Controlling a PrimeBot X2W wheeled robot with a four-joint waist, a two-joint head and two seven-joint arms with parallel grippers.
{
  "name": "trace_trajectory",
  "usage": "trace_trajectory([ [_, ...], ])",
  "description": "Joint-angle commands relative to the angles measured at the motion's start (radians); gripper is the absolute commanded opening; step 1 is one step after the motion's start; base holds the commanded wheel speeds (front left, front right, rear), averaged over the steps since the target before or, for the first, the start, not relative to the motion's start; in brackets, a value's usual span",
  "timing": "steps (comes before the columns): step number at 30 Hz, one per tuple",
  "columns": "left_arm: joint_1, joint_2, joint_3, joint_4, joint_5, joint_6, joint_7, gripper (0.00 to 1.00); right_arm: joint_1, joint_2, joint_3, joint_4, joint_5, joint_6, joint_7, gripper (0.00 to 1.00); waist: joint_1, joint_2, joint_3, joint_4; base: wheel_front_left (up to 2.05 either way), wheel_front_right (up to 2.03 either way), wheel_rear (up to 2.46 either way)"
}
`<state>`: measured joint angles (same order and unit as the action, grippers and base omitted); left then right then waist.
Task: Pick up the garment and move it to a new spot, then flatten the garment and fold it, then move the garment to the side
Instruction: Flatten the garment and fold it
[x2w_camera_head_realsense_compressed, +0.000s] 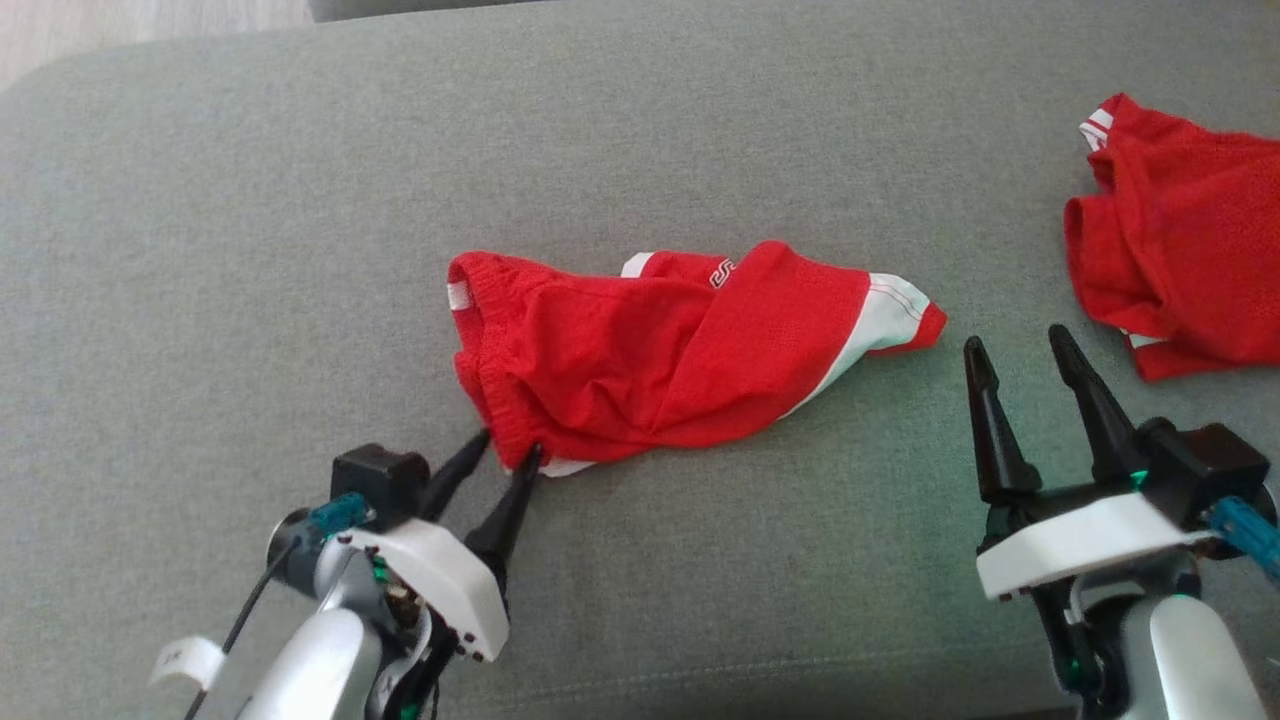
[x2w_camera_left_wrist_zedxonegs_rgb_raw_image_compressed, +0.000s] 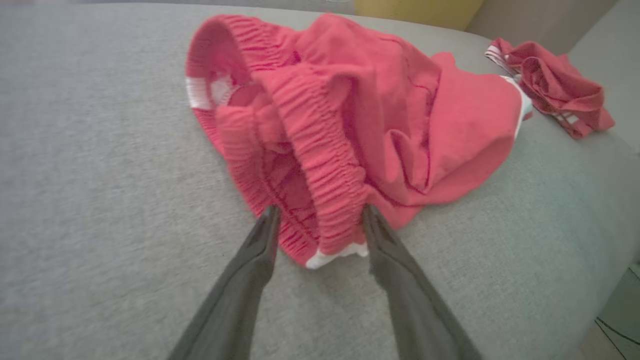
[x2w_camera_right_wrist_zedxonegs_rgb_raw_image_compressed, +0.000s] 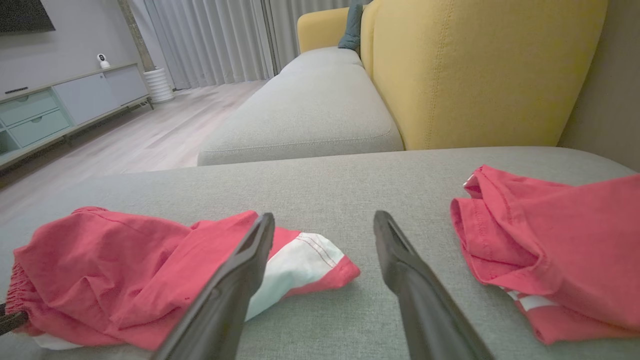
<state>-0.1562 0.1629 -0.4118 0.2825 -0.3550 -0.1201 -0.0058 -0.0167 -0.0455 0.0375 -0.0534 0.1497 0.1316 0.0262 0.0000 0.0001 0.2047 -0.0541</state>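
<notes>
Here, I am straddling the waistband (x2w_camera_left_wrist_zedxonegs_rgb_raw_image_compressed: 325, 200) of the red shorts (x2w_camera_head_realsense_compressed: 680, 350) with my open left end effector (x2w_camera_head_realsense_compressed: 510, 443), lower left, for a firm lifting edge; right end effector (x2w_camera_head_realsense_compressed: 1017, 342) hovering open.

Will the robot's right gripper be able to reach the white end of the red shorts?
Probably yes: the right gripper hangs open beside the shorts, at their white end, just bare grey cushion between them.
</notes>
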Motion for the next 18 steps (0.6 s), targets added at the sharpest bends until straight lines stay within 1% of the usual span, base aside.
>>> trace_trajectory([
  [1, -0.046, 0.023, 0.025, -0.029, -0.001, -0.003, -0.002, 0.00, -0.033, -0.005, 0.019, -0.033, 0.006, -0.001, -0.011, 1.00, 0.0000, -0.0001, 0.002, -0.002, 0.00, 0.00, 0.00],
  [5, -0.055, 0.037, 0.013, -0.062, -0.009, -0.005, -0.014, 0.00, -0.033, -0.005, 0.012, -0.029, 0.007, -0.001, -0.014, 1.00, 0.0000, -0.0001, 0.005, -0.004, 0.00, 0.00, 0.00],
  [9, -0.041, 0.059, 0.001, -0.172, -0.007, -0.006, -0.010, 0.00, -0.029, -0.005, 0.001, -0.030, 0.010, -0.001, -0.016, 1.00, 0.0000, -0.0001, 0.006, 0.007, 0.00, 0.00, 0.00],
  [18, -0.026, 0.104, -0.016, -0.458, -0.034, -0.006, 0.059, 0.00, -0.032, -0.005, -0.011, -0.027, 0.015, -0.001, -0.017, 1.00, 0.0000, -0.0001, -0.002, 0.037, 0.00, 0.00, 0.00],
])
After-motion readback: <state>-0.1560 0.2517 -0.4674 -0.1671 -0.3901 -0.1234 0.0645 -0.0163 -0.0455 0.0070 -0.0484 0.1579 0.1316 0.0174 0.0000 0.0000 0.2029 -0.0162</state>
